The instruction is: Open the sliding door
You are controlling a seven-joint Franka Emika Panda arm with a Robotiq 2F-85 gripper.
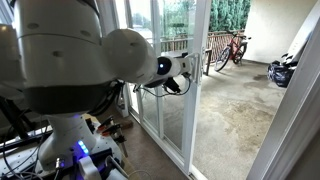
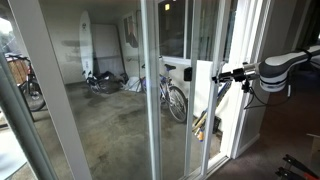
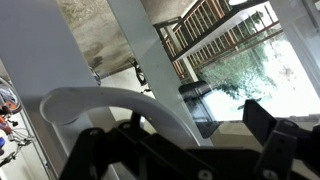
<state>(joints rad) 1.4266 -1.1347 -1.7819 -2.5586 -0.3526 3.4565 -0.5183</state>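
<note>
Your black Robotiq gripper [image 3: 185,140] is spread wide, one jaw on either side of the white D-shaped loop handle [image 3: 100,102]. You can't tell if they touch it. The handle sits on an upright of the tall white-framed clear glass sliding door [image 1: 197,90]. The door's long axis is vertical, floor to ceiling, and the gripper is at mid-height on its edge. Past that edge is the grey concrete patio floor [image 1: 235,110], mostly bare, with a red bicycle [image 1: 236,47] at the far railing.
</note>
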